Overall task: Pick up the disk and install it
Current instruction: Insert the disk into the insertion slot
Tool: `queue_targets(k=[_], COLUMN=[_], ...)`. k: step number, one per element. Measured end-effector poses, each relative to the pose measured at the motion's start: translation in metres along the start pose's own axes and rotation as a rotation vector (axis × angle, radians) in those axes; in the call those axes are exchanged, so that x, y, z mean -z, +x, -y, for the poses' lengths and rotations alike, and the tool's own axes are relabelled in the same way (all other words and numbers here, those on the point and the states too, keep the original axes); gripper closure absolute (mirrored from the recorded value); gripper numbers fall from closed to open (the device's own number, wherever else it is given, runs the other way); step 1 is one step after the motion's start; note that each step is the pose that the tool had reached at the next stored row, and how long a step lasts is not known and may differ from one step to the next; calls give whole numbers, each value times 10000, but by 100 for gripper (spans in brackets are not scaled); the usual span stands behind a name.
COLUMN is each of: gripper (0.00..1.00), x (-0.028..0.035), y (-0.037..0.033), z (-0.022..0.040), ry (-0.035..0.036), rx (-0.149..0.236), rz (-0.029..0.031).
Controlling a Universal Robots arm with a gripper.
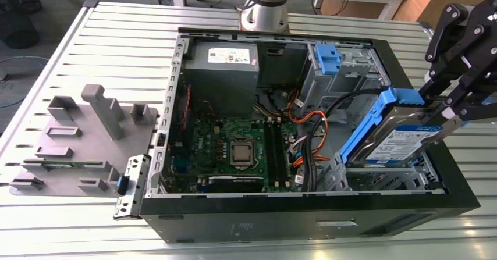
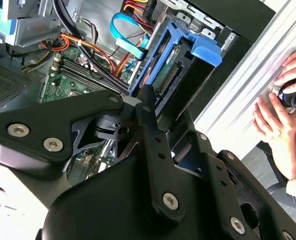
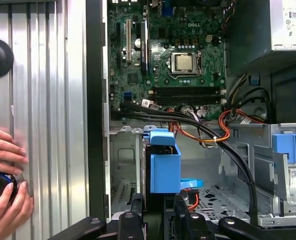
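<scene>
Gripper [image 3: 158, 209] closest, jaws clamped on the disk [image 1: 397, 133] from both sides. Disk tilted, blue rail uppermost, over the metal drive cage [image 1: 388, 175] in the open computer case [image 1: 272, 225], corner at exterior view's right. Beyond: motherboard [image 1: 225, 138], then grey power supply [image 1: 221, 74].
</scene>
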State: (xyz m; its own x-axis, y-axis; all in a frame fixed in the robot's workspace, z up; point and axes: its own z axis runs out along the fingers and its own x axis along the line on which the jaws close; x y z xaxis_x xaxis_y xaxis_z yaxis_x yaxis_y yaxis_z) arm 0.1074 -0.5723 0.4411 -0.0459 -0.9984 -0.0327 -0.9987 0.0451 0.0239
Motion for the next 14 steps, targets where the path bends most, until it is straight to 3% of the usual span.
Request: queue_targets(k=[14], gripper=[65], x=[-255], y=[8], z=[6], ry=[-11], rx=[37], rz=[0])
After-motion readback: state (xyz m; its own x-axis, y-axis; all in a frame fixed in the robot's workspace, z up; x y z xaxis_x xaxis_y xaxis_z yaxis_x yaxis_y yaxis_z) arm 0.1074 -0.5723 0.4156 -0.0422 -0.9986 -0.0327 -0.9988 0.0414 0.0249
